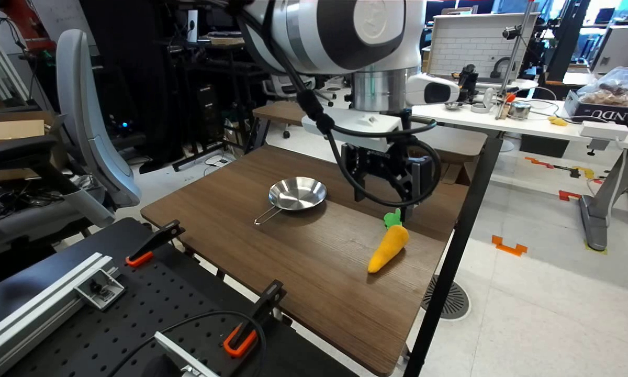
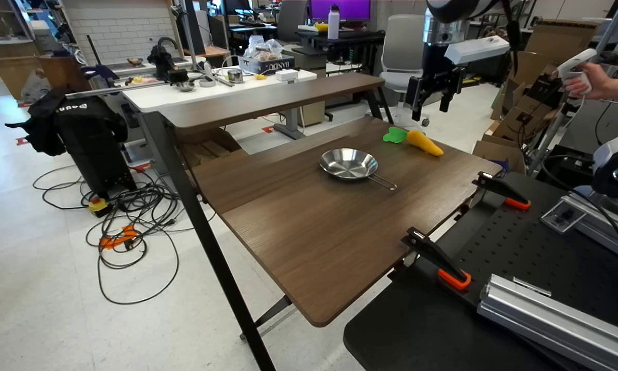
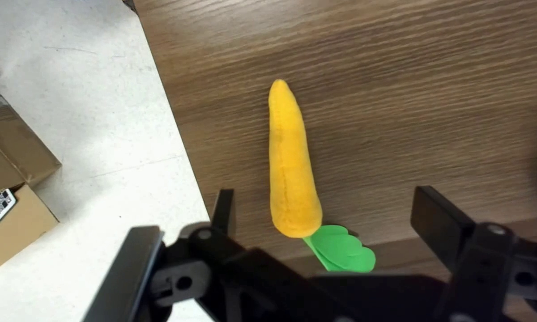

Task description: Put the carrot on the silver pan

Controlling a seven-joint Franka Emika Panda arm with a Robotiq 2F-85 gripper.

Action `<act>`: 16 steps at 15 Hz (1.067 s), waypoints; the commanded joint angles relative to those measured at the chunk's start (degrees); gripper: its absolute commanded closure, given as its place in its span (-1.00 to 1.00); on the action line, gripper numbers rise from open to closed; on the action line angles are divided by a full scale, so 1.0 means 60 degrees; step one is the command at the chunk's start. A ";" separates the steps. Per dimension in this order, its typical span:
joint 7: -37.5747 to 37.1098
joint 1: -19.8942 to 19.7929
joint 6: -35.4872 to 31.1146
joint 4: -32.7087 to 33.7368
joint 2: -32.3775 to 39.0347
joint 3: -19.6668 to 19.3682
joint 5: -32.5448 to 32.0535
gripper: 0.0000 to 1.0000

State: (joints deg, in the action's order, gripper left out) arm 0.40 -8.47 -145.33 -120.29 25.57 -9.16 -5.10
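The carrot (image 1: 389, 248) lies on the brown table, an orange-yellow tapered body with a green top. It also shows in an exterior view (image 2: 423, 142) and in the wrist view (image 3: 291, 165). The silver pan (image 1: 297, 193) stands upright on the table, apart from the carrot, with a thin wire handle; it also shows in an exterior view (image 2: 348, 164) and is out of the wrist view. My gripper (image 1: 382, 207) is open and empty above the table near the carrot's green end. In the wrist view the carrot's thick end and leaves appear between the spread fingers (image 3: 324, 201).
The brown table (image 1: 272, 251) has an open edge close to the carrot, with floor beyond it. Black clamps (image 2: 435, 255) with orange tips sit along the side by the black perforated bench (image 1: 152, 309). A raised brown shelf (image 2: 273, 100) runs along one side.
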 commanded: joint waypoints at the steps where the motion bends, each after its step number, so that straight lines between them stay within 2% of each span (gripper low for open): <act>1: 0.0087 -0.0251 0.0039 0.1155 0.1154 0.0015 0.0145 -1.00; 9: -0.0009 -0.0178 -0.0154 0.2149 0.2608 -0.0007 -0.0023 -1.00; 10: -0.0007 -0.0163 -0.0346 0.2191 0.2748 -0.0027 -0.0062 -0.50; 11: -0.0023 -0.0136 -0.0401 0.2248 0.2831 -0.0057 -0.0099 -0.45; 16: -0.0051 -0.0065 -0.0716 0.2302 0.2870 -0.0089 -0.0103 0.32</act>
State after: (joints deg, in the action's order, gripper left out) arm 0.40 -9.46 -147.75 -107.89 41.70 -9.07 -5.15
